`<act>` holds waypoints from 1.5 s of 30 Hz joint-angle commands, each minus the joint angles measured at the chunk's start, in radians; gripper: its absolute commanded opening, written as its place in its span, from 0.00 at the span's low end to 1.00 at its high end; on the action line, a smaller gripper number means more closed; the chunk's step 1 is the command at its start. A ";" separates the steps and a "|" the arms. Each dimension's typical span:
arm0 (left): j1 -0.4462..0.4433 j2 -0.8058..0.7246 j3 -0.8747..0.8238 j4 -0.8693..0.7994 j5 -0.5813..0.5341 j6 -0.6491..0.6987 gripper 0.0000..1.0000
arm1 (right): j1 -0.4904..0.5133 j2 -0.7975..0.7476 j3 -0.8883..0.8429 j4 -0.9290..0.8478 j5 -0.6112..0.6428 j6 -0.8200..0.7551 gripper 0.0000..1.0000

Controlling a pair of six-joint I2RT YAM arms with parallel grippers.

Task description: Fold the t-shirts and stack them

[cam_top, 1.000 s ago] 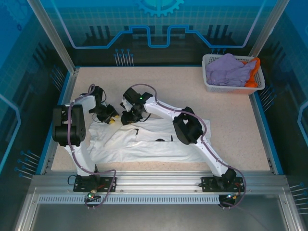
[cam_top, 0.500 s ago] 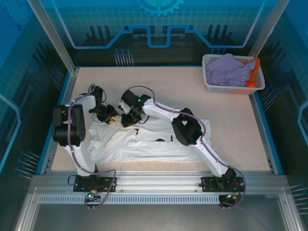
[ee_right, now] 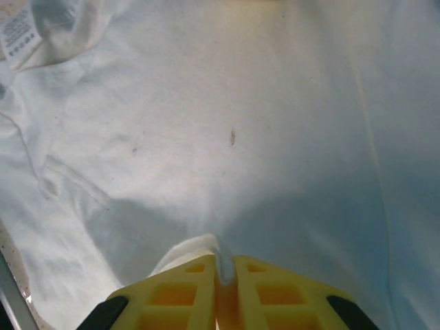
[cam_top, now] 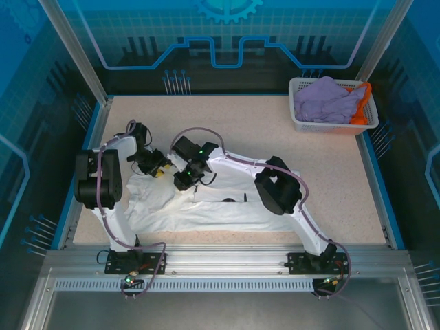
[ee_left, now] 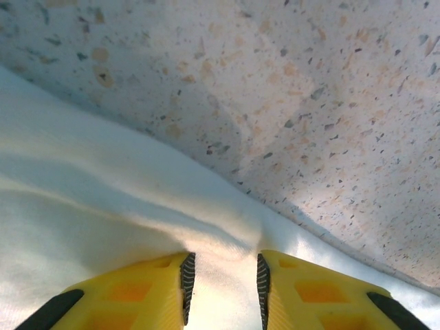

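Observation:
A white t-shirt (cam_top: 230,203) with small black marks lies spread across the near half of the table. My left gripper (cam_top: 159,169) is at the shirt's far left corner; its yellow fingers (ee_left: 158,289) stand a little apart with the white t-shirt (ee_left: 103,206) beneath them and nothing gripped. My right gripper (cam_top: 184,180) hangs just right of it, over the shirt's upper left part, shut on a thin raised edge of the white t-shirt (ee_right: 227,137). Lavender shirt (cam_top: 326,100) and orange shirt (cam_top: 362,103) lie in the basket.
A white lattice basket (cam_top: 302,120) stands at the far right corner. Bare speckled tabletop (cam_top: 234,124) stretches behind the shirt and to its right. Blue rails (cam_top: 375,165) edge the table. A care label (ee_right: 17,27) shows at the shirt's neck.
My right gripper has moved toward the near side and slightly left, carrying the pinched cloth over the shirt. The left gripper has stayed put.

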 commanded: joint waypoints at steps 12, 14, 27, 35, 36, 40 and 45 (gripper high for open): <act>0.002 0.031 0.028 -0.037 -0.045 0.030 0.37 | 0.008 -0.169 -0.263 0.075 -0.038 -0.063 0.19; 0.002 0.033 0.038 -0.045 -0.046 0.036 0.37 | 0.002 -0.195 -0.302 0.085 -0.031 -0.061 0.21; -0.012 -0.107 0.071 -0.107 -0.044 0.059 0.43 | -0.086 -0.477 -0.629 0.135 -0.016 0.034 0.39; -0.191 -0.348 -0.095 -0.043 -0.082 0.025 0.42 | -0.398 -0.743 -0.844 0.123 0.132 0.302 0.39; -0.209 -0.348 -0.131 -0.015 -0.062 0.009 0.42 | -0.442 -0.747 -0.862 0.116 0.135 0.326 0.38; -0.250 -0.299 -0.254 0.100 0.001 -0.056 0.29 | -0.635 -0.739 -0.921 0.096 0.153 0.416 0.37; -0.295 -0.240 -0.296 0.141 0.008 -0.063 0.28 | -0.784 -0.659 -0.923 0.115 0.123 0.449 0.40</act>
